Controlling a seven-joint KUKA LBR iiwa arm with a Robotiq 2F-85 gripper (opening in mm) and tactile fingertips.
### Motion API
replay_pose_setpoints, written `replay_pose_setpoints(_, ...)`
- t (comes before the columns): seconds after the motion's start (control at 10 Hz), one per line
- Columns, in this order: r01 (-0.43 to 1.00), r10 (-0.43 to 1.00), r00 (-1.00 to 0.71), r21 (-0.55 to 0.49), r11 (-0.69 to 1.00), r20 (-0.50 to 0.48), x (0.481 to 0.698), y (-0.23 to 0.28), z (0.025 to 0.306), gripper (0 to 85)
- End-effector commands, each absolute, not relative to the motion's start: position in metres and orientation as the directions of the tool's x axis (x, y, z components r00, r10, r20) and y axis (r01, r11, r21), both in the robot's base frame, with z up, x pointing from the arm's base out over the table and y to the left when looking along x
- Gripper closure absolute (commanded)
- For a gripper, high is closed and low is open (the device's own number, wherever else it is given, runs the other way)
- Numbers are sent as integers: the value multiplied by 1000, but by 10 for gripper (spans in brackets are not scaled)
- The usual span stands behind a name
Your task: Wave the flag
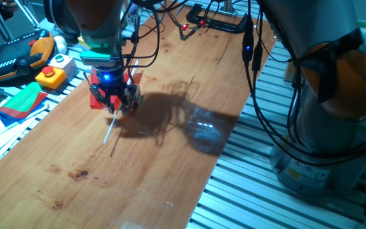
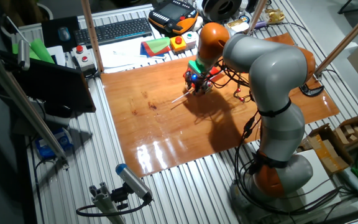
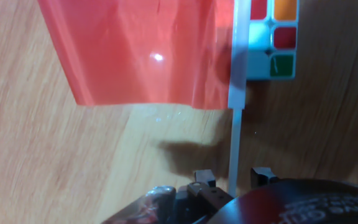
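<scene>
The flag rests on a small cube on the wooden board. Its red sheet (image 3: 148, 50) fills the top of the hand view, and its thin white stick (image 3: 236, 106) runs down toward me. My gripper (image 3: 234, 177) is open and straddles the stick's lower part, with a gap on each side of it. In one fixed view the gripper (image 1: 114, 105) sits low over the red sheet (image 1: 95, 95), and the stick (image 1: 109, 130) pokes out toward the board's front. In the other fixed view the gripper (image 2: 197, 86) hides most of the sheet, and the stick (image 2: 179, 99) and a bit of the red show.
A small multicoloured cube (image 3: 272, 37) lies right under the stick's upper end. Left of the board are a red-and-green folded cloth (image 1: 21, 102), a yellow button box (image 1: 51, 76) and an orange-black pendant (image 1: 18, 57). Black cables (image 1: 259, 57) hang at the right. A keyboard (image 2: 114, 30) lies beyond the board.
</scene>
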State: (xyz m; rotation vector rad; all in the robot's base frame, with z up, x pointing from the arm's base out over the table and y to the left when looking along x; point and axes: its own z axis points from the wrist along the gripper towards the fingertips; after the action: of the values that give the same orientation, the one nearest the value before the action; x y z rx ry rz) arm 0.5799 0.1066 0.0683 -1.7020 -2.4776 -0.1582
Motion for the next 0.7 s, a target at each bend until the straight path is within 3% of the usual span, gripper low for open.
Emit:
replay_pose_setpoints(0.0,935,920,-352,11,355,172,579,109,68,463)
replay_pose_setpoints(0.6,938,915,-340,8,346,217,577,116,67,460)
